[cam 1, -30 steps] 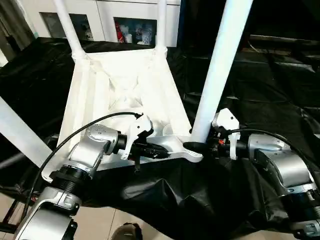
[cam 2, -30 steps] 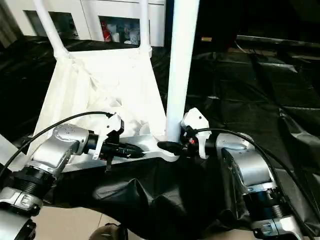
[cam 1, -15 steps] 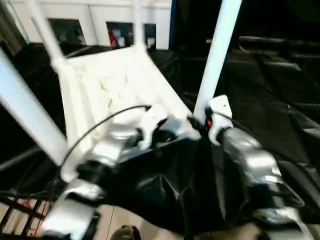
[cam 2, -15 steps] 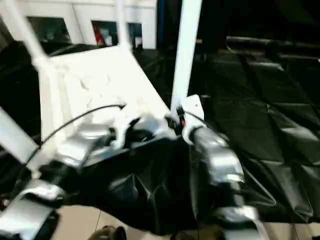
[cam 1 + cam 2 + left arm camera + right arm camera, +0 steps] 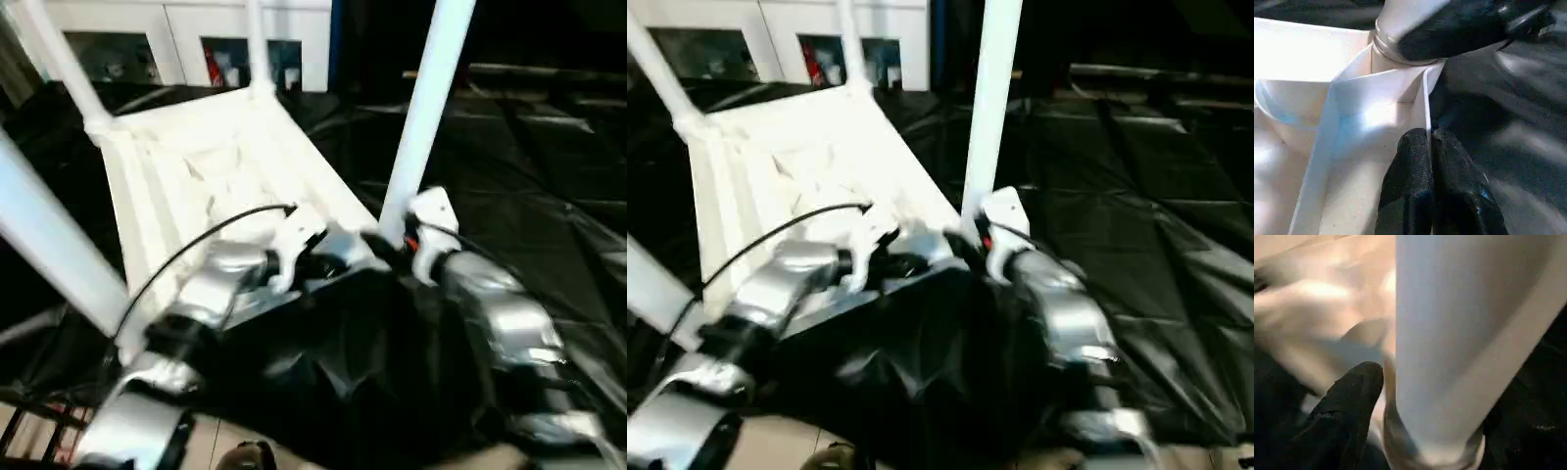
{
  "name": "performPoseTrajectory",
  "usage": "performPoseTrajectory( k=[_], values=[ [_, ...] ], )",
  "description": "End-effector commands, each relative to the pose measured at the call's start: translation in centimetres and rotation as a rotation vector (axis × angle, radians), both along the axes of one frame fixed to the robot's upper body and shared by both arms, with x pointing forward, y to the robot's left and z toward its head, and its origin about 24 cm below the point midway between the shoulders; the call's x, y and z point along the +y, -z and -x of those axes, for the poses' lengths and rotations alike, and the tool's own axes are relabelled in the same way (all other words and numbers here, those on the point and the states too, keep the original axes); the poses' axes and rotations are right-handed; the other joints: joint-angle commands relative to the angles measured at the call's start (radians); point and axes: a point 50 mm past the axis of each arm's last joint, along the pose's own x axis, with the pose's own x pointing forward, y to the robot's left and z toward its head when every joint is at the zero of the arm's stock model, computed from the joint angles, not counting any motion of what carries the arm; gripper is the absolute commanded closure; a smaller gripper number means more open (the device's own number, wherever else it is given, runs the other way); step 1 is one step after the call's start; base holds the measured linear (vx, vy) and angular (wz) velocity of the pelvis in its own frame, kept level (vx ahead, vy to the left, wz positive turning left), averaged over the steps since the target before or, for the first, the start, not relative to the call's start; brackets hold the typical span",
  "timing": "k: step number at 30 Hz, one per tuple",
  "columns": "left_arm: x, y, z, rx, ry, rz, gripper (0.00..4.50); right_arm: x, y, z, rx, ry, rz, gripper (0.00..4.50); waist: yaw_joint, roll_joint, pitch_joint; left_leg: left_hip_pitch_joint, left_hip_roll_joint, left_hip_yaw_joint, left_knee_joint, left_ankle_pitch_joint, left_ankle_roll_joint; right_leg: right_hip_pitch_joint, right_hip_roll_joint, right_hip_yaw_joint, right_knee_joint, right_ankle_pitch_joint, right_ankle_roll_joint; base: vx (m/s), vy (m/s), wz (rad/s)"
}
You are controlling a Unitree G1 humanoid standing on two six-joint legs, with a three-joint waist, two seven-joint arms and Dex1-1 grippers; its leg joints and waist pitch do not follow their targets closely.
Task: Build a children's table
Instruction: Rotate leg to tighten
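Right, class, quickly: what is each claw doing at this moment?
Left claw: shut on the tabletop's thin near rim.
Right claw: around the base of the near right leg; whether it is clamped cannot be told.

Black drape (image 5: 549, 186) covers the bench; white cabinets (image 5: 186, 39), seemingly, behind.

A work table draped in wrinkled black sheeting (image 5: 549, 186) filled the middle ground, while behind it stood a white cabinet (image 5: 186, 39) with glass-fronted compartments holding small coloured items, and below its near edge lay a strip of pale tiled floor (image 5: 235, 436).
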Motion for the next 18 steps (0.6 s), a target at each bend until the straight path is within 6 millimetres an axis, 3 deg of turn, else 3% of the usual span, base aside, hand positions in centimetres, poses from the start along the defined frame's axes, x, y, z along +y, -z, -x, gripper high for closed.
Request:
performPoseTrajectory(
  k=[1, 3, 4, 8, 11, 14, 18],
  values=[
    [-3.4, -2.3, 1.2, -0.073, 0.242, 0.095, 4.50, 3.5, 2.1, 2.5, 0.149, -0.280, -0.036, 1.39, 0.002, -0.007, -0.072, 0.022, 0.069, -0.030, -0.052, -0.157, 0.105, 0.046, -0.080, 0.047, -0.056, -0.020, -0.262, 0.000, 0.000, 0.00],
    [-2.9, -2.3, 1.7, -0.055, 0.299, 0.093, 4.50, 2.6, 1.9, 3.1, 0.170, -0.353, -0.017, 1.39, 0.020, -0.006, -0.071, 0.030, 0.076, -0.028, -0.051, -0.171, 0.105, 0.045, -0.079, 0.044, -0.057, -0.065, -0.268, 0.000, 0.000, 0.00],
    [-2.5, -2.2, 2.2, -0.032, 0.341, 0.090, 4.50, 1.8, 1.7, 3.7, 0.193, -0.403, -0.006, 1.39, 0.022, -0.006, -0.069, 0.026, 0.077, -0.029, -0.053, -0.182, 0.100, 0.044, -0.077, 0.043, -0.057, -0.089, -0.268, 0.000, 0.000, 0.00],
    [-1.8, -2.1, 2.6, -0.005, 0.384, 0.074, 4.50, 1.0, 1.6, 4.0, 0.219, -0.445, 0.007, 1.39, 0.029, -0.003, -0.067, 0.031, 0.082, -0.033, -0.059, -0.238, 0.067, 0.039, -0.080, 0.043, -0.063, -0.181, -0.260, 0.000, 0.000, 0.00],
    [-1.2, -2.0, 2.9, 0.021, 0.406, 0.063, 4.50, 0.4, 1.3, 4.2, 0.233, -0.478, 0.020, 1.69, 0.030, -0.005, -0.066, 0.034, 0.080, -0.034, -0.062, -0.276, 0.036, 0.037, -0.084, 0.045, -0.069, -0.244, -0.245, 0.000, 0.000, 0.00],
    [-0.7, -2.0, 3.0, 0.029, 0.410, 0.056, 4.50, 0.2, 1.2, 4.4, 0.252, -0.505, 0.020, 1.92, 0.030, -0.005, -0.069, 0.031, 0.079, -0.034, -0.061, -0.259, 0.037, 0.037, -0.082, 0.046, -0.066, -0.219, -0.242, 0.000, 0.000, 0.00],
    [-0.6, -2.0, 3.0, 0.031, 0.408, 0.051, 4.50, 0.5, 1.1, 4.6, 0.263, -0.524, 0.004, 2.08, 0.033, -0.008, -0.076, 0.028, 0.076, -0.032, -0.052, -0.196, 0.061, 0.041, -0.082, 0.044, -0.058, -0.143, -0.255, 0.000, 0.000, 0.00]
  ],
)
